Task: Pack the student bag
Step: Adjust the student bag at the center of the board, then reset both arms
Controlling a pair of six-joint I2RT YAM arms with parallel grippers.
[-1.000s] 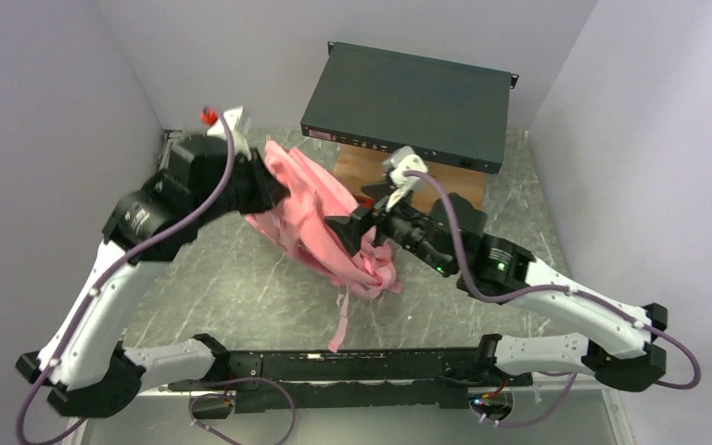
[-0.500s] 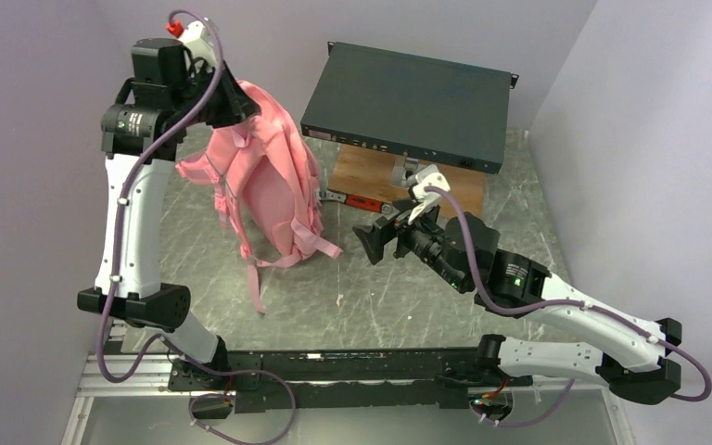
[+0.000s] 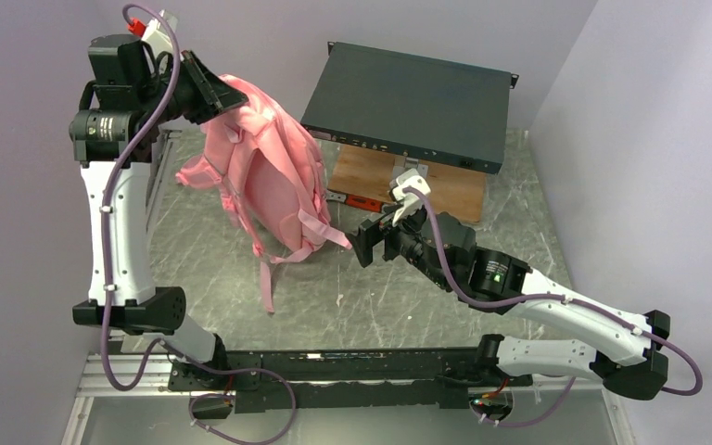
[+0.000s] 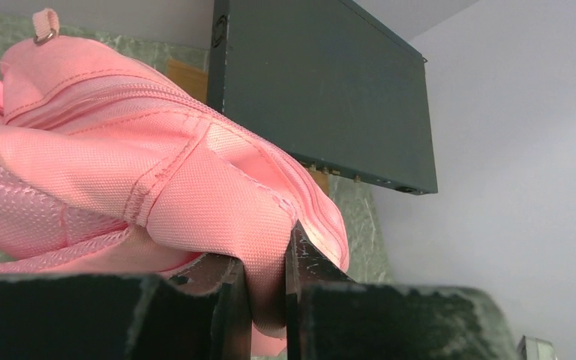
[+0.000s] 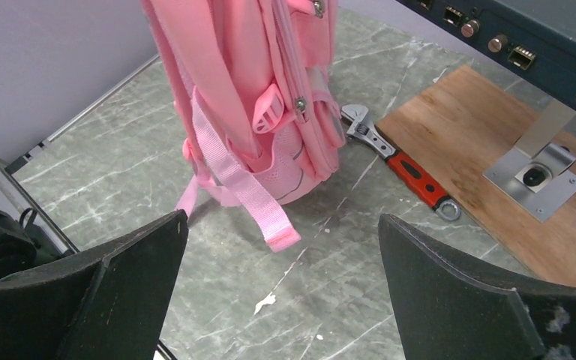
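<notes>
The student bag [image 3: 273,162] is big, soft and pink. It hangs in the air over the left back part of the worktop [image 3: 241,297]. It is held by its top and hangs straight down. I cannot tell if its bottom touches the worktop. Its long pink straps [image 3: 266,283] dangle below it, and one reaches down to the worktop.

The left fingers [image 3: 222,91] are high up, at the top of the bag. They are almost pressed together and pinch a fold of the pink cloth between them.

The right fingers [image 3: 367,244] are lower than the left ones, near the bottom right of the bag, and do not touch it. They are spread very wide and hold nothing. They point at the bag.

Just beside the bottom of the bag lies a wrench [image 5: 397,159] with a red handle. It is flat on the worktop, along the edge of a wooden board [image 5: 457,142]. A small silver plate [image 5: 536,174] sits on the board. Above the board, on a metal stand, is a flat dark box [image 3: 408,97]. Little knobs and plugs run along its front edge.
</notes>
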